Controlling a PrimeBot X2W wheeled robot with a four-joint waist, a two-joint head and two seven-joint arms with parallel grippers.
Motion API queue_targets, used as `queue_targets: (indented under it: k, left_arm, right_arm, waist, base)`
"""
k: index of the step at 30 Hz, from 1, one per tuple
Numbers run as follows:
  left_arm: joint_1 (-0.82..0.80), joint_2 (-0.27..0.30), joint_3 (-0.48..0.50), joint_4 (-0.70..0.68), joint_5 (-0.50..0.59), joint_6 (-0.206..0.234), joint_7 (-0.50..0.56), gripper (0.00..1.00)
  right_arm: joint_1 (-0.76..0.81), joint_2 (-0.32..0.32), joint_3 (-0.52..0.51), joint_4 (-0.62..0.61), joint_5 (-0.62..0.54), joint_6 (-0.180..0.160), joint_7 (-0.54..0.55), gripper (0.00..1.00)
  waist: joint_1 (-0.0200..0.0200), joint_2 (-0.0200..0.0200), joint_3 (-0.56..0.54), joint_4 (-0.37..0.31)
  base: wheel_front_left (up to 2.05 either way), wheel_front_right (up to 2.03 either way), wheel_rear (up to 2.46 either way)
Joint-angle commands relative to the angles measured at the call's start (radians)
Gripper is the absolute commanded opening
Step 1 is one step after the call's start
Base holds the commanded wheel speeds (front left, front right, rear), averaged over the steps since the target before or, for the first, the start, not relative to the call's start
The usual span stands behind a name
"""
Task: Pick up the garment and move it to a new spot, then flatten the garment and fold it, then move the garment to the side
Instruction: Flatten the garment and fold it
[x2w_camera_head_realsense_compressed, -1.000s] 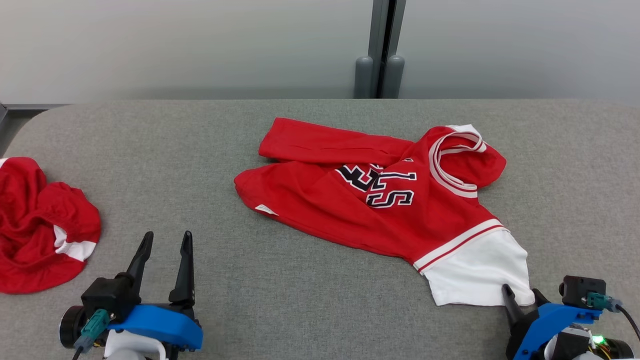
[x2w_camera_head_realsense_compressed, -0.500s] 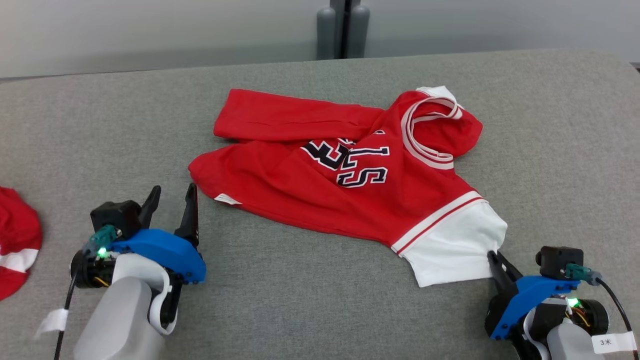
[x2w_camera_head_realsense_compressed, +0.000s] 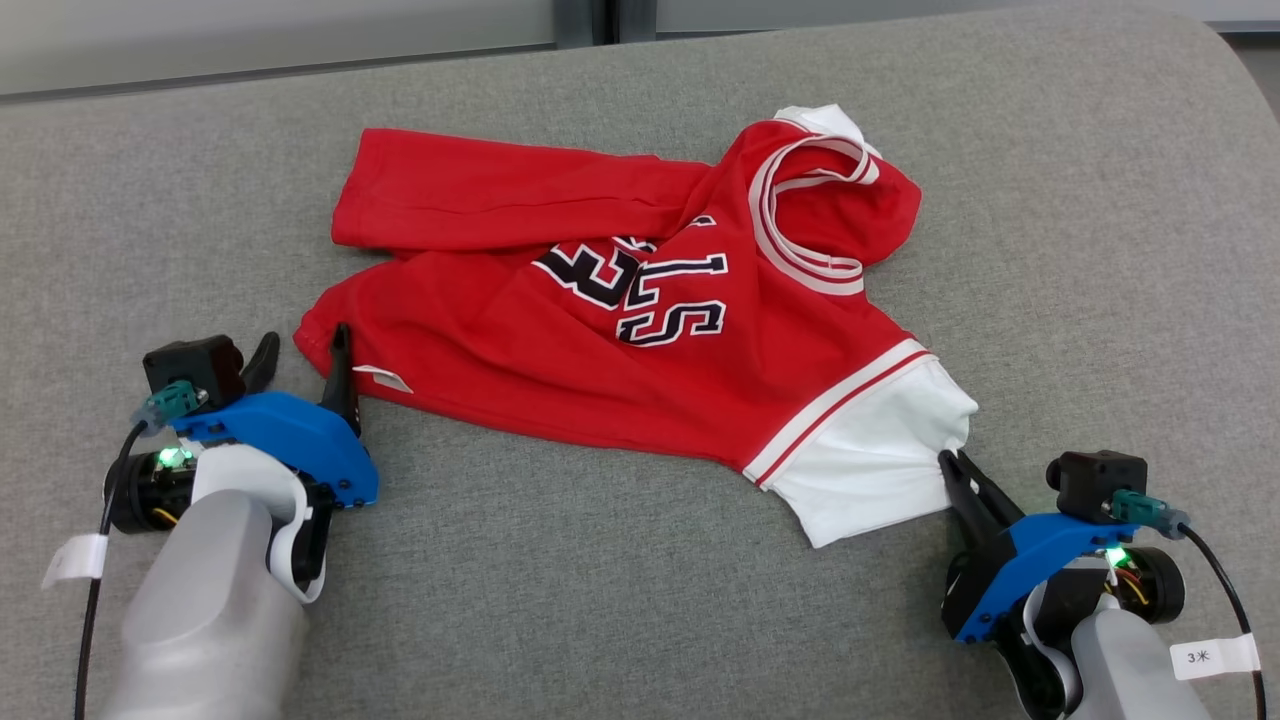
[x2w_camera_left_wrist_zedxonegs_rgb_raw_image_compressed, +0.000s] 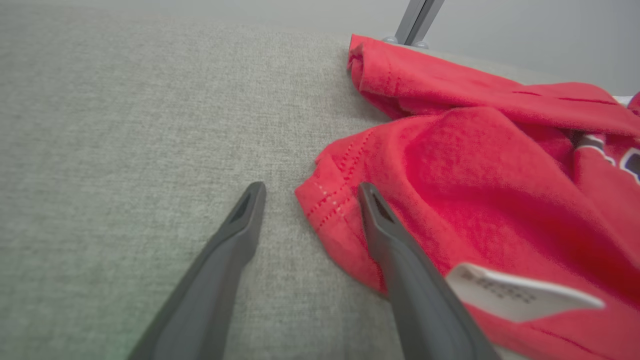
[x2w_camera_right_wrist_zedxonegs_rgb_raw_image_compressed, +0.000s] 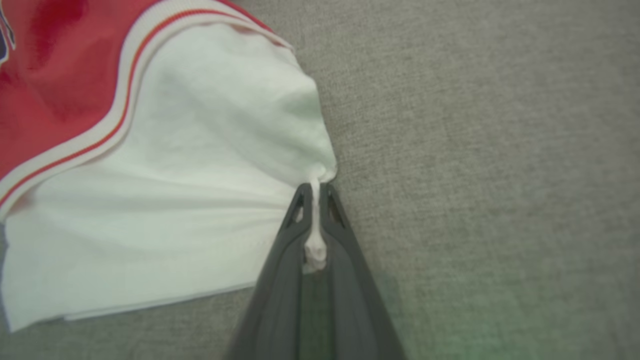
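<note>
Garment (x2w_camera_head_realsense_compressed: 620, 340) lay rumpled on the bench (x2w_camera_head_realsense_compressed: 600, 600); right gripper (x2w_camera_head_realsense_compressed: 950, 468) had just clenched its jaws on the white sleeve corner (x2w_camera_right_wrist_zedxonegs_rgb_raw_image_compressed: 320, 172), left gripper (x2w_camera_head_realsense_compressed: 305, 340) had advanced, jaws spread, astride the hem corner (x2w_camera_left_wrist_zedxonegs_rgb_raw_image_compressed: 325, 200), so lift looked near.

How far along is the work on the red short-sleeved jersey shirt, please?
Done: nothing finished yet; the red short-sleeved jersey shirt lies rumpled and unfolded on the grey fabric table.
In hand: the right gripper is shut on the white sleeve end; the left gripper is open, its fingers straddling the red hem corner.
Left: closing that grip, lifting and moving the shirt, flattening, folding, setting it aside.
</note>
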Motion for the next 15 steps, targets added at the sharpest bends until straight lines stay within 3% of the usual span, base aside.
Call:
queue_targets:
  k: [1, 2, 3, 4, 5, 15]
  left_arm:
    - [-0.021, 0.003, -0.006, 0.019, 0.002, 0.007, 0.008, 1.00]
    - [-0.023, -0.002, -0.008, 0.033, 0.000, 0.009, 0.015, 1.00]
    - [-0.026, -0.005, -0.011, 0.045, 0.000, 0.009, 0.019, 0.89]
    - [-0.031, -0.009, -0.013, 0.055, 0.001, 0.010, 0.017, 0.33]
    - [-0.032, -0.014, -0.015, 0.066, -0.003, 0.007, 0.020, 0.00]
    - [-0.003, -0.049, -0.002, 0.049, -0.039, -0.018, -0.092, 0.00]
  right_arm:
    - [0.022, -0.012, -0.003, 0.056, 0.000, -0.017, 0.033, 0.00]
    - [0.022, -0.012, -0.002, 0.054, 0.001, -0.017, 0.032, 0.00]
    - [0.020, -0.012, -0.001, 0.052, 0.002, -0.017, 0.031, 0.00]
    - [0.018, -0.012, -0.002, 0.051, 0.004, -0.017, 0.031, 0.00]
    - [0.017, -0.012, -0.003, 0.048, 0.005, -0.017, 0.032, 0.00]
    - [0.052, -0.011, -0.054, -0.074, 0.041, -0.010, 0.019, 0.00]
  waist:
    - [0.0000, 0.0001, 0.005, -0.001]
    - [0.0000, 0.0001, 0.008, -0.001]
    - [0.0000, 0.0001, 0.010, -0.001]
    - [0.0000, 0.0001, 0.011, -0.001]
    - [0.0000, 0.0001, 0.011, 0.000]
    - [0.0000, 0.0001, -0.057, 0.037]
  base:
    - [0.00, 0.00, 0.00]
    - [0.00, 0.00, 0.00]
    - [0.00, 0.00, 0.00]
    - [0.00, 0.00, 0.00]
    - [0.00, 0.00, 0.00]
    - [0.00, 0.00, 0.00]
